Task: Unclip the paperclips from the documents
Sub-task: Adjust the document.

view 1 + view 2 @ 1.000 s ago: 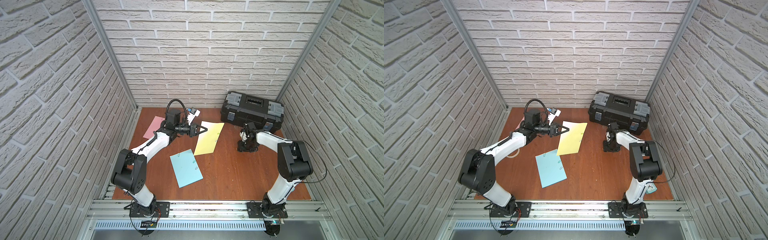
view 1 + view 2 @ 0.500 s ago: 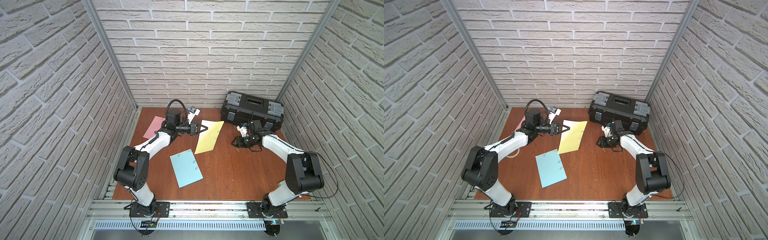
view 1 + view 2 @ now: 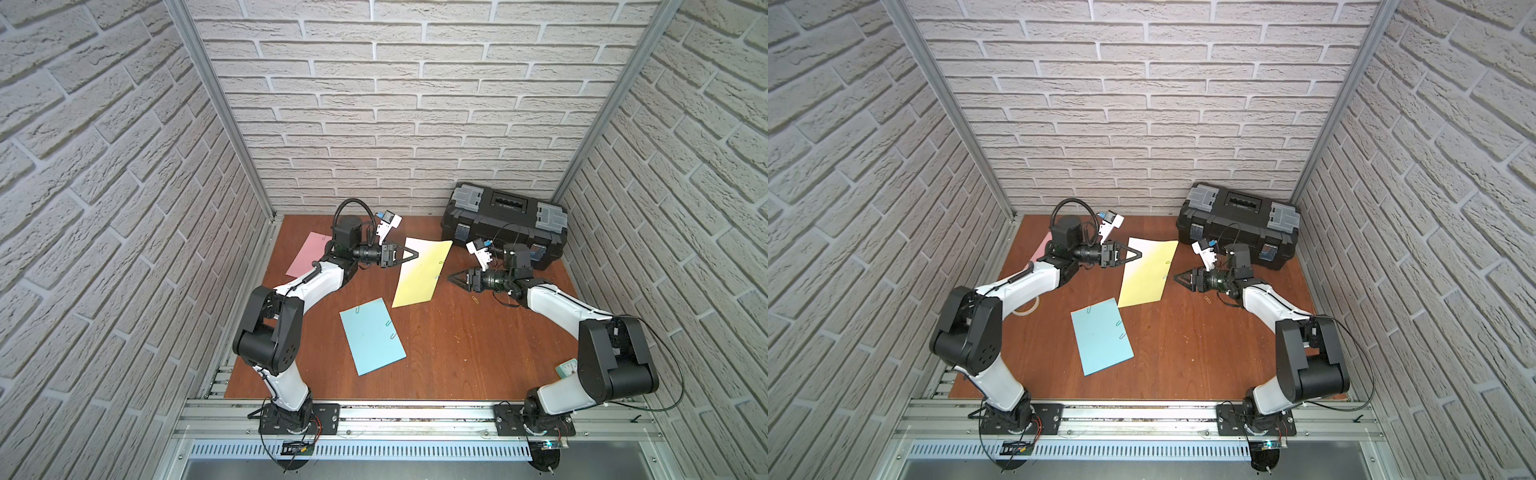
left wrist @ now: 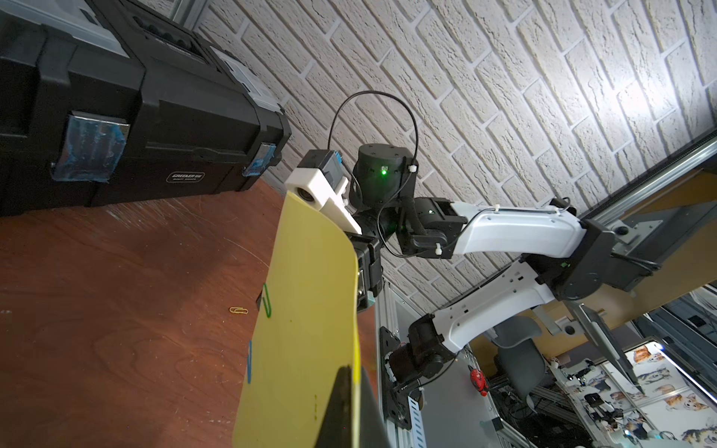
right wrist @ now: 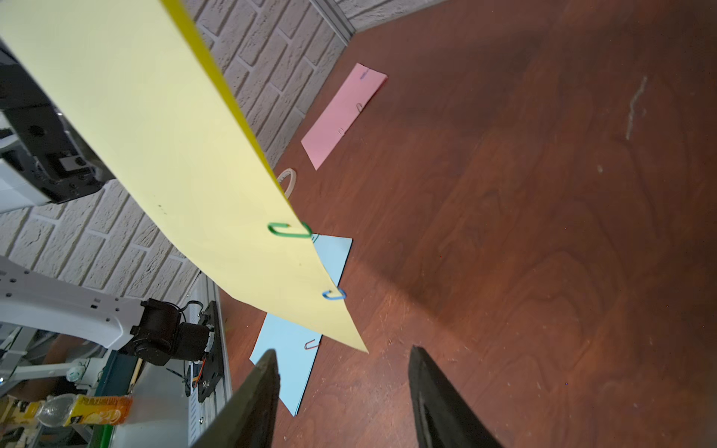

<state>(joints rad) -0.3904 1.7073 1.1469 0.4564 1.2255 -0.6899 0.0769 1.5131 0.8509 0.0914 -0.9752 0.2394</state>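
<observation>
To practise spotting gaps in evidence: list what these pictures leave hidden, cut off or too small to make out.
Pink sheet: partly behind the left arm, in both top views.
Small teal object: mostly behind the right arm, in a top view.
Pink sheet's clips: too small for colour, right wrist view.

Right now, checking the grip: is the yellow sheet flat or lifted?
Lifted: the left gripper is shut on an edge of the yellow sheet; the right wrist view shows it above the table.
</observation>
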